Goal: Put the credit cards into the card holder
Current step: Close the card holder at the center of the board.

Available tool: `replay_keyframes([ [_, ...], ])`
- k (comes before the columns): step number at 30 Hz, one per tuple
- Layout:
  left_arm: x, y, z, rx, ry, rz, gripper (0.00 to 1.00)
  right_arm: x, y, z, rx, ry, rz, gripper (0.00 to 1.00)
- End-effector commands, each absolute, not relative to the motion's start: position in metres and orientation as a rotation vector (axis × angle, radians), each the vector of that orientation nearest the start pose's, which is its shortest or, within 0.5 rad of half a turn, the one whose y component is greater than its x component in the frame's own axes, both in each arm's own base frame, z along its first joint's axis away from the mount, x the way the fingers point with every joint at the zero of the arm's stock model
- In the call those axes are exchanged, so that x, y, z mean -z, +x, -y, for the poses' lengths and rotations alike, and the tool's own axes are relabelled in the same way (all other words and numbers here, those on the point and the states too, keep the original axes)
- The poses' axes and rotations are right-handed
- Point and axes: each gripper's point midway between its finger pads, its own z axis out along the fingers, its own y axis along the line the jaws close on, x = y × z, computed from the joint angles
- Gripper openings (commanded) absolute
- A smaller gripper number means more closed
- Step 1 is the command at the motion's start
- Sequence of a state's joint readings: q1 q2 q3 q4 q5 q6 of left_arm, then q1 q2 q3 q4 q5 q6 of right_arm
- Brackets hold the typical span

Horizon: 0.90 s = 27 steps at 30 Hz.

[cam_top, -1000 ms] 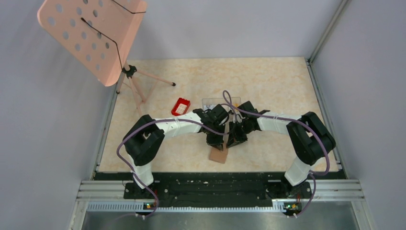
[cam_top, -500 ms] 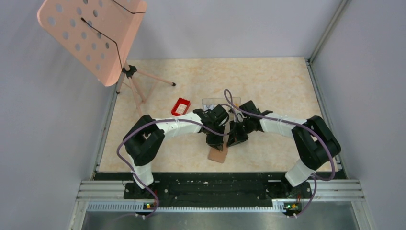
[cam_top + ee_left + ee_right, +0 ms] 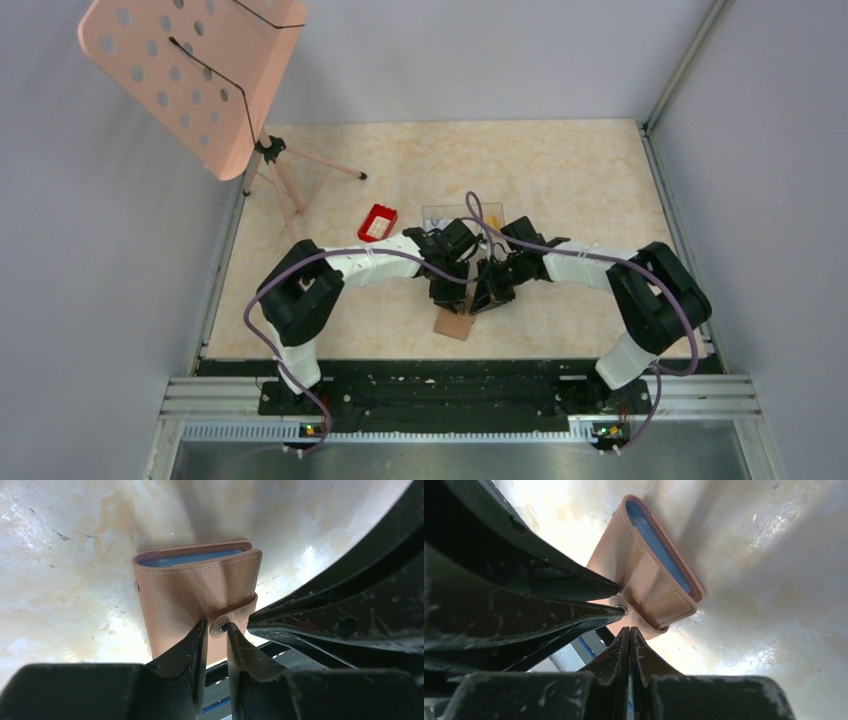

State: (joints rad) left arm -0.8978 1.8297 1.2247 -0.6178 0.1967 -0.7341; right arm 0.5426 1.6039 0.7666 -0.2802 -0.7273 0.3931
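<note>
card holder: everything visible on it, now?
The card holder is a tan leather-look wallet with pale stitching, folded shut, blue lining showing at its open edge. A strap with a metal stud wraps one side. It lies on the marbled table, the left fingers slightly apart either side of the stud.

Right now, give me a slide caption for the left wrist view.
Left end effector, parted, at the snap tab of the closed card holder.

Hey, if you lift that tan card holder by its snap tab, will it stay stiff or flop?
Likely floppy: the card holder is thin stitched leather-like material, and its flap bows open, showing blue lining. Probably light, being slim. The snap tab is small and smooth, so the left pincer might slip off.
</note>
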Motion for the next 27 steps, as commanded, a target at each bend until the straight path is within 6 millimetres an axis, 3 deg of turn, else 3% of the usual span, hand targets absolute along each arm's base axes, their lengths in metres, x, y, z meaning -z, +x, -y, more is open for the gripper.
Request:
replay_keyframes([
  [1, -0.06, 0.188, 0.337, 0.641, 0.305, -2.921, 0.26, -0.038, 0.179, -0.267, -1.272, -0.51, -2.763, 0.0],
  [9, -0.064, 0.186, 0.341, 0.698, 0.289, -2.904, 0.24, -0.021, 0.183, -0.257, -1.146, -0.46, -2.844, 0.0],
  [21, -0.049, 0.18, 0.337, 0.667, 0.297, -2.954, 0.26, -0.035, 0.19, -0.264, -1.177, -0.463, -2.79, 0.0],
  [27, -0.046, 0.179, 0.343, 0.709, 0.293, -2.956, 0.16, -0.037, 0.191, -0.267, -1.206, -0.463, -2.779, 0.0],
])
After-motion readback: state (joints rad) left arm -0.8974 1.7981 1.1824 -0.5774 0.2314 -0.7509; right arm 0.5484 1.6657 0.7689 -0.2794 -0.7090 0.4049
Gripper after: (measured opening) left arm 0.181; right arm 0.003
